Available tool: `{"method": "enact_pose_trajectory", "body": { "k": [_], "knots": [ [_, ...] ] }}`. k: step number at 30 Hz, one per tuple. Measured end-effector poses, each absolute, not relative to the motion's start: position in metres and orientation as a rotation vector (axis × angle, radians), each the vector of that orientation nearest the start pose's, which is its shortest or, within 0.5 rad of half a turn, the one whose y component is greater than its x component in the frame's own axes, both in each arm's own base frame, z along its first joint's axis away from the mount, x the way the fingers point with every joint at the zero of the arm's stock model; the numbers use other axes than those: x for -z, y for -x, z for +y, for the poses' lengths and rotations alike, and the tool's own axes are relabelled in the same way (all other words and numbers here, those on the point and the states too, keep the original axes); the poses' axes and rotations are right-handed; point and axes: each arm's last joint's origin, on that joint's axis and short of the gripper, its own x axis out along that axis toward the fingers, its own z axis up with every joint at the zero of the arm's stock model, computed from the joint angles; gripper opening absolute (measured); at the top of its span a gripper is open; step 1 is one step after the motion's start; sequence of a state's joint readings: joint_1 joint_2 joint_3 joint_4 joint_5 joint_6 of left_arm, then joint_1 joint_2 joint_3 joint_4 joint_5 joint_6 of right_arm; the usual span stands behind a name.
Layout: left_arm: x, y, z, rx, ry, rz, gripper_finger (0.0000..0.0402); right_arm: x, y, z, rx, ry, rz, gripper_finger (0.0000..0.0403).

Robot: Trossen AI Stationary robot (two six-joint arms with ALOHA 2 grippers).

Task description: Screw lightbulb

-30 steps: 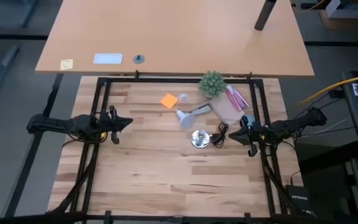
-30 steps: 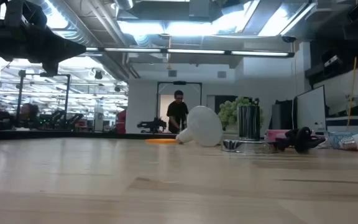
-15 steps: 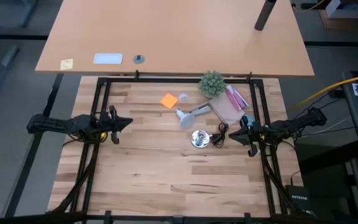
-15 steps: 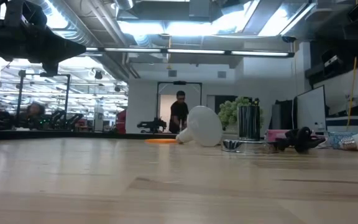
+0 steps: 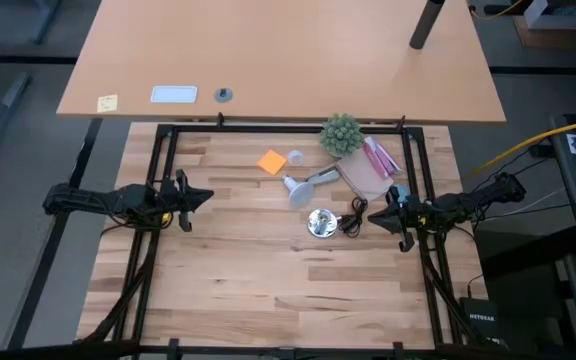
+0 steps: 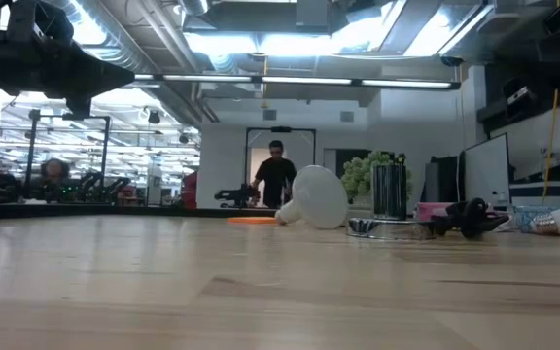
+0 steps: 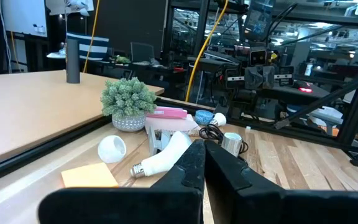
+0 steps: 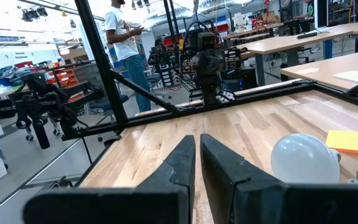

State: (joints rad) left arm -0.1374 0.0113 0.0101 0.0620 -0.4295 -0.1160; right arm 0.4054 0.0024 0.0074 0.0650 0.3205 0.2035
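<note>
Lightbulb point(image 5: 299, 186) is lying on its side on the wooden table point(image 5: 248, 280), round head toward the table's middle and neck pointing toward the orange pad; no gripper is touching it; in the low view it point(image 6: 315, 198) is sitting just beside the silver base point(image 6: 382, 227), and in the left wrist view it point(image 7: 164, 154) is resting near the orange pad point(image 7: 89, 177) and a small white ball point(image 7: 112, 148). Silver base point(image 5: 320, 222) is standing just in front of the bulb's head, its black cord point(image 5: 353, 216) curling toward the right arm; the orange pad point(image 5: 272, 161) is lying behind the bulb. Left gripper point(image 5: 204, 196) is hovering over the table's left side, well apart from the bulb, its jaws pressed together on nothing, as its own view point(image 7: 204, 160) is showing. Right gripper point(image 5: 383, 212) is hanging over the right side near the cord, its fingers point(image 8: 218, 163) standing a narrow slit apart and gripping nothing. A person point(image 6: 275, 177) is standing in the room beyond the table.
</note>
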Motion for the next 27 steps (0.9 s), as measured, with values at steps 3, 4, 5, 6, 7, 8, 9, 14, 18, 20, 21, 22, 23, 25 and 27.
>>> {"method": "enact_pose_trajectory", "body": {
  "k": [3, 4, 5, 6, 7, 8, 9, 14, 18, 20, 21, 22, 23, 25, 27],
  "knots": [
    [-0.172, -0.096, -0.001, -0.289, 0.132, -0.076, 0.0001, -0.172, -0.092, 0.029, -0.09, -0.226, -0.057, 0.003],
    [-0.172, -0.096, -0.001, -0.288, 0.132, -0.076, 0.0001, -0.172, -0.092, 0.029, -0.087, -0.224, -0.057, 0.003],
    [-0.172, -0.096, -0.001, -0.289, 0.132, -0.076, 0.0001, -0.172, -0.092, 0.029, -0.083, -0.224, -0.058, 0.003],
    [-0.172, -0.096, -0.001, -0.288, 0.132, -0.076, 0.0001, -0.172, -0.092, 0.029, -0.082, -0.224, -0.058, 0.003],
    [-0.172, -0.096, -0.001, -0.289, 0.132, -0.076, 0.0001, -0.172, -0.092, 0.029, -0.083, -0.223, -0.058, 0.003],
    [-0.172, -0.096, -0.001, -0.288, 0.132, -0.076, 0.0001, -0.172, -0.092, 0.029, -0.083, -0.223, -0.058, 0.003],
    [-0.172, -0.096, -0.001, -0.288, 0.132, -0.075, 0.0001, -0.172, -0.092, 0.029, -0.083, -0.223, -0.059, 0.003],
    [-0.172, -0.096, -0.001, -0.289, 0.132, -0.076, 0.0001, -0.179, -0.091, 0.028, -0.052, -0.261, -0.132, 0.003],
    [-0.172, -0.096, -0.001, -0.288, 0.132, -0.076, 0.0001, -0.192, -0.088, 0.026, -0.057, -0.316, -0.261, 0.003],
    [-0.172, -0.096, -0.001, -0.288, 0.132, -0.076, 0.0001, -0.199, -0.086, 0.025, -0.043, -0.347, -0.329, 0.003],
    [-0.172, -0.096, -0.001, -0.288, 0.132, -0.076, 0.0001, -0.202, -0.085, 0.024, -0.031, -0.364, -0.362, 0.003],
    [-0.172, -0.096, -0.001, -0.288, 0.132, -0.076, 0.0001, -0.204, -0.084, 0.023, -0.017, -0.379, -0.392, 0.003],
    [-0.172, -0.096, -0.001, -0.288, 0.132, -0.076, 0.0001, -0.207, -0.083, 0.022, -0.004, -0.395, -0.419, 0.003],
    [-0.172, -0.096, -0.001, -0.288, 0.132, -0.076, 0.0001, -0.209, -0.082, 0.021, 0.023, -0.411, -0.445, 0.003],
    [-0.172, -0.096, -0.001, -0.288, 0.132, -0.076, 0.0001, -0.209, -0.082, 0.019, 0.071, -0.421, -0.449, 0.003]
  ]
}}
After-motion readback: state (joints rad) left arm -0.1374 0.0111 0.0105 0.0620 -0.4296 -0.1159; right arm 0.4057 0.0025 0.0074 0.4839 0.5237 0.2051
